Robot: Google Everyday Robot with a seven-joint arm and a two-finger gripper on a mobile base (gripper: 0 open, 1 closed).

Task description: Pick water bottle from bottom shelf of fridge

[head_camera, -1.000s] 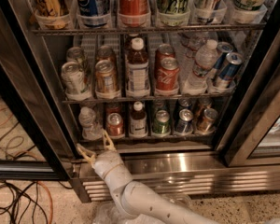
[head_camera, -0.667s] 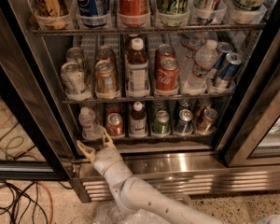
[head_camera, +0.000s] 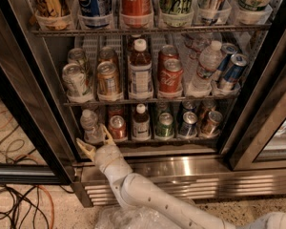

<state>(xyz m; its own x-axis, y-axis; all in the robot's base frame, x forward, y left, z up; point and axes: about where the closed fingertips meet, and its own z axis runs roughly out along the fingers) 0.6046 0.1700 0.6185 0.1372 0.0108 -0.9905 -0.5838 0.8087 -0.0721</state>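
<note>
Since a second ago my gripper (head_camera: pixel 96 142) has crept slightly forward, fingers (head_camera: pixel 86 149) spread just beneath the water bottle (head_camera: pixel 89 124) at the left end of the bottom shelf (head_camera: pixel 152 140) of the fridge (head_camera: pixel 190 168), lower left of centre, my white arm (head_camera: pixel 148 199) slanting up from the bottom right.

You see the water bottle (head_camera: pixel 89 126), small, clear and pale-capped, standing upright at the left end of the bottom shelf (head_camera: pixel 152 140) of the fridge (head_camera: pixel 190 168). The gripper (head_camera: pixel 96 142), fingers spread, sits just below and in front of it.
</note>
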